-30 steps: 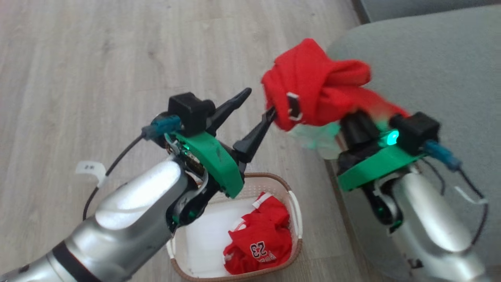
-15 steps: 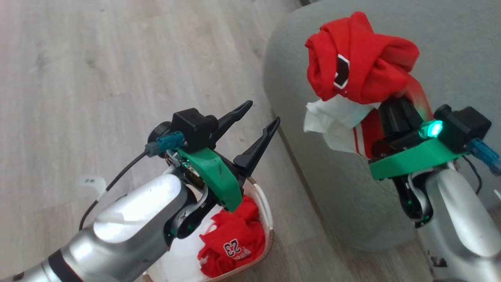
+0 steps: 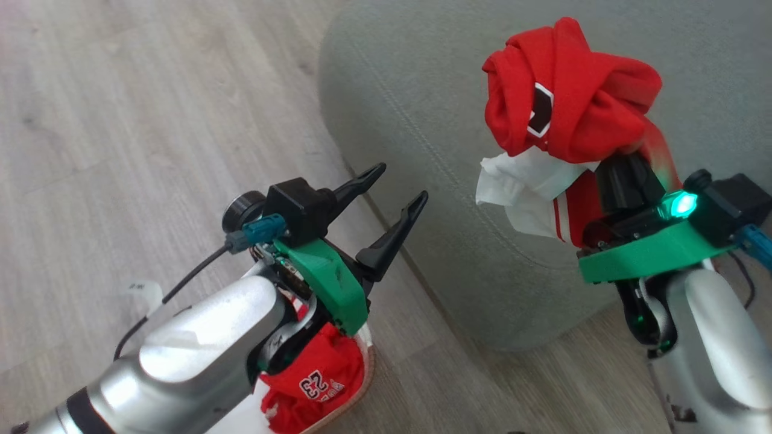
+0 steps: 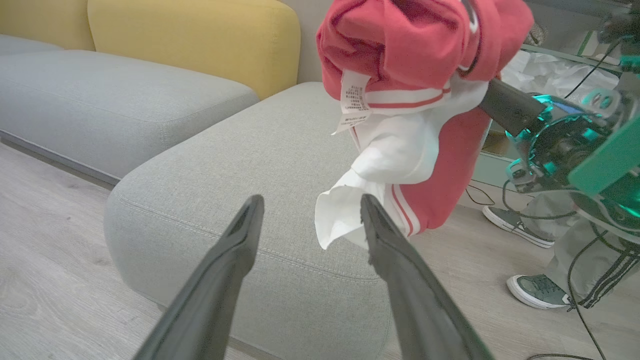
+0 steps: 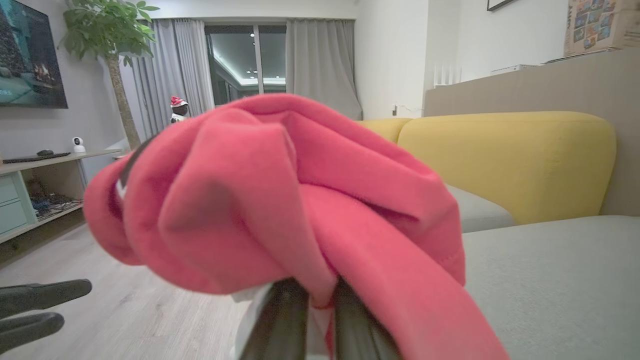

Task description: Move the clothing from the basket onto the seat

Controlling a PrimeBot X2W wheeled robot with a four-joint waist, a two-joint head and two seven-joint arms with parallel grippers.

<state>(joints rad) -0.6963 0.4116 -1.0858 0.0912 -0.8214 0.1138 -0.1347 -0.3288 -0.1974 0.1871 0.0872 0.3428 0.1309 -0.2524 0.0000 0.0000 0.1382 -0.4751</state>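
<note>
My right gripper point(image 3: 606, 154) is shut on a bunched red garment point(image 3: 573, 102) with white and black trim, held up over the near corner of the grey-green seat point(image 3: 422, 90). The cloth hides its fingertips; in the right wrist view the fingers point(image 5: 287, 320) pinch the red fabric point(image 5: 280, 200). My left gripper point(image 3: 395, 184) is open and holds nothing, out over the floor just left of the seat. The hanging garment point(image 4: 410, 100) is just beyond my left gripper point(image 4: 307, 207). A second red garment printed "23" point(image 3: 316, 380) lies in the basket point(image 3: 367, 361), mostly hidden under my left arm.
Wooden floor point(image 3: 120, 120) lies left of the seat. A yellow sofa back point(image 4: 200, 40) and another grey cushion point(image 4: 100, 95) stand behind it. A person's feet point(image 4: 535, 290) stand on the floor near my right arm. A plant point(image 5: 117, 60) and low shelf point(image 5: 30, 190) stand far off.
The head camera has swung toward the seat, so the basket slid to the bottom edge. My right gripper has carried the red garment from beside the seat to above it. The left gripper stays open.
</note>
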